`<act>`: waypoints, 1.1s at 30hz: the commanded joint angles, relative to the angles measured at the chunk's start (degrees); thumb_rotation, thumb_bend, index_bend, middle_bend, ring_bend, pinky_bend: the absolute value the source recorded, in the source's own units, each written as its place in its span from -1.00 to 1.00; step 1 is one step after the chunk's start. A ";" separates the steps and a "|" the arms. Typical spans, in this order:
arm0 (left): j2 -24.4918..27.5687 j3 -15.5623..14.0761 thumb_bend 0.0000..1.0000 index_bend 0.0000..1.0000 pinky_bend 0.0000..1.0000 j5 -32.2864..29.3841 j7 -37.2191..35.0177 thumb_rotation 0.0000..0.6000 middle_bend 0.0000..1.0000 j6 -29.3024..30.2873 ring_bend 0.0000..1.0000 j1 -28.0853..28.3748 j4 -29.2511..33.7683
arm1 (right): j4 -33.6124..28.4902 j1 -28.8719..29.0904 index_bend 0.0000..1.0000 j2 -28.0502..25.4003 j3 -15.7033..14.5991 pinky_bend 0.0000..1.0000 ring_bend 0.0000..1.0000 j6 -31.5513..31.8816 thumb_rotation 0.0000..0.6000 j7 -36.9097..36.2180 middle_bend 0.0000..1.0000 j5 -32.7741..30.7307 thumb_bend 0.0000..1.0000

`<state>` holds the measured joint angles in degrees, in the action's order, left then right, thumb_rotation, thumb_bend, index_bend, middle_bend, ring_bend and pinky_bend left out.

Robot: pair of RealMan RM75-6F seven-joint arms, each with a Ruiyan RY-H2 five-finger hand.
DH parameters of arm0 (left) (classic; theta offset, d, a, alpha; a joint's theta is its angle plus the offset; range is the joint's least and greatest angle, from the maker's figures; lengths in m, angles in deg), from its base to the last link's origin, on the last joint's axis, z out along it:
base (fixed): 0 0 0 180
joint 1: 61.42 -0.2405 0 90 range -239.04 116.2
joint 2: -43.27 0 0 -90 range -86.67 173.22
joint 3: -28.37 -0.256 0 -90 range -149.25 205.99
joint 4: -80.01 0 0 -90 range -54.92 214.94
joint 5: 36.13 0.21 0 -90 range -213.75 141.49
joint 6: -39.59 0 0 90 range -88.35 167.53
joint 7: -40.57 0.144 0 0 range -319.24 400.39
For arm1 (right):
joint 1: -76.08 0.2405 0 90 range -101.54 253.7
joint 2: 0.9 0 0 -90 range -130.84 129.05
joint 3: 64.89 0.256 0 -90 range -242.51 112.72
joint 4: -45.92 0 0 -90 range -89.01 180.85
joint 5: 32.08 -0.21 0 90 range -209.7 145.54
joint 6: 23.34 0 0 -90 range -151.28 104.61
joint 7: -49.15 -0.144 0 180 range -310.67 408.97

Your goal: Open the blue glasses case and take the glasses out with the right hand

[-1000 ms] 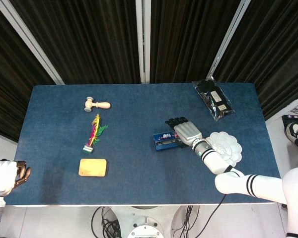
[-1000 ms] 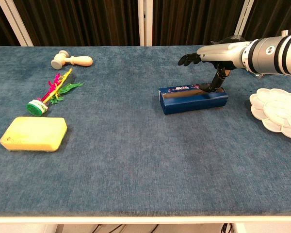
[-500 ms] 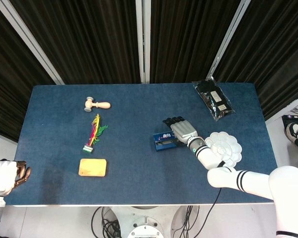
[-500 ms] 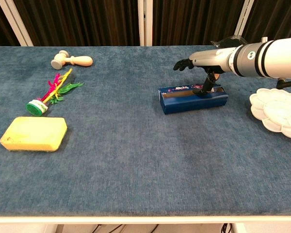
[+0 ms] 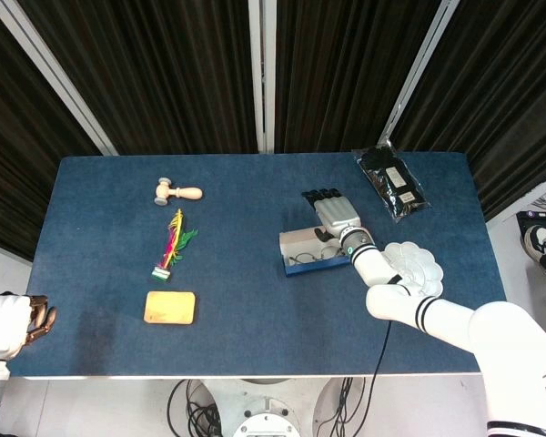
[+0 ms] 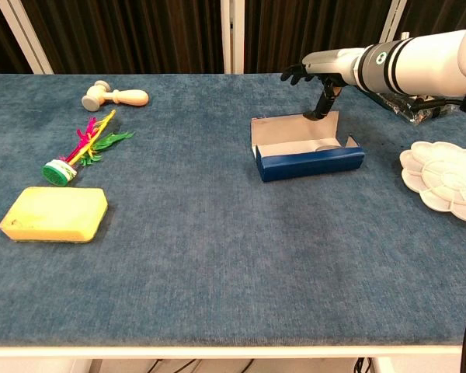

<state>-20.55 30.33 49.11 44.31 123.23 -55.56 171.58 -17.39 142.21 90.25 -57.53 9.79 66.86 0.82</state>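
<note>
The blue glasses case [image 5: 319,268] [image 6: 309,165] lies right of the table's centre with its lid [image 5: 299,238] [image 6: 293,129] swung up and back, showing a pale inside. In the head view thin-framed glasses [image 5: 308,258] lie inside it. My right hand [image 5: 335,215] [image 6: 332,65] hovers over the lid's far right end, fingers spread flat. Its thumb [image 6: 323,105] reaches down to the lid's top edge. It holds nothing. My left hand [image 5: 11,322] hangs off the table's near left corner with its fingers curled in, empty.
A white palette [image 5: 419,270] [image 6: 444,180] lies just right of the case, with a black packet [image 5: 393,185] behind it. On the left are a wooden mallet [image 6: 115,96], a feather shuttlecock [image 6: 81,148] and a yellow sponge [image 6: 54,214].
The case lid was closed a second ago and now stands open, pushed back by my right hand, which moved away from me. The left hand has stayed still.
</note>
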 commanded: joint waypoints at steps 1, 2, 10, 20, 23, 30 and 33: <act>0.05 0.00 -0.23 0.72 0.32 -0.08 0.05 1.00 1.00 -0.14 0.71 0.06 0.06 | -8.41 -2.50 -1.00 -3.87 1.39 -1.00 -1.00 3.08 1.00 -2.71 -0.80 7.06 -0.25; 0.06 -0.01 -0.23 0.71 0.32 -0.07 0.10 1.00 1.00 -0.12 0.71 0.05 0.11 | -11.51 -3.71 -1.00 -5.32 1.51 -1.00 -1.00 4.33 1.00 -3.78 -0.79 9.78 -0.25; -0.01 -0.01 -0.23 0.72 0.32 -0.14 0.79 1.00 1.00 0.10 0.71 -0.06 0.40 | -23.88 -8.52 -1.00 -10.60 -0.15 -1.00 -1.00 5.79 1.00 -9.16 -0.58 23.91 -0.24; -0.01 0.01 -0.23 0.71 0.32 -0.18 0.61 1.00 1.00 0.06 0.71 -0.06 0.30 | -23.19 -7.89 -1.00 -6.83 -0.09 -1.00 -1.00 4.30 1.00 -10.66 -0.50 28.93 -0.05; -0.01 -0.02 -0.23 0.71 0.32 -0.09 0.54 1.00 1.00 0.13 0.71 -0.09 0.25 | -21.92 -7.37 -1.00 -5.32 -0.47 -1.00 -1.00 3.89 1.00 -9.56 -0.48 29.08 -0.05; -0.01 -0.05 -0.23 0.71 0.32 -0.01 0.35 1.00 1.00 0.18 0.71 -0.10 0.18 | -19.71 -6.83 -1.00 -3.04 -1.83 -1.00 -1.00 4.41 1.00 -5.36 -0.45 27.87 -0.05; 0.03 -0.06 -0.23 0.71 0.32 -0.01 0.19 1.00 1.00 0.07 0.71 -0.07 0.13 | -20.58 -7.78 -1.00 -3.87 -3.34 -1.00 -1.00 6.05 1.00 -2.69 -0.38 27.40 -0.05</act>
<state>-20.52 30.27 49.10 44.49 123.31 -55.63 171.71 -37.48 135.03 86.86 -59.83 14.78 62.69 28.62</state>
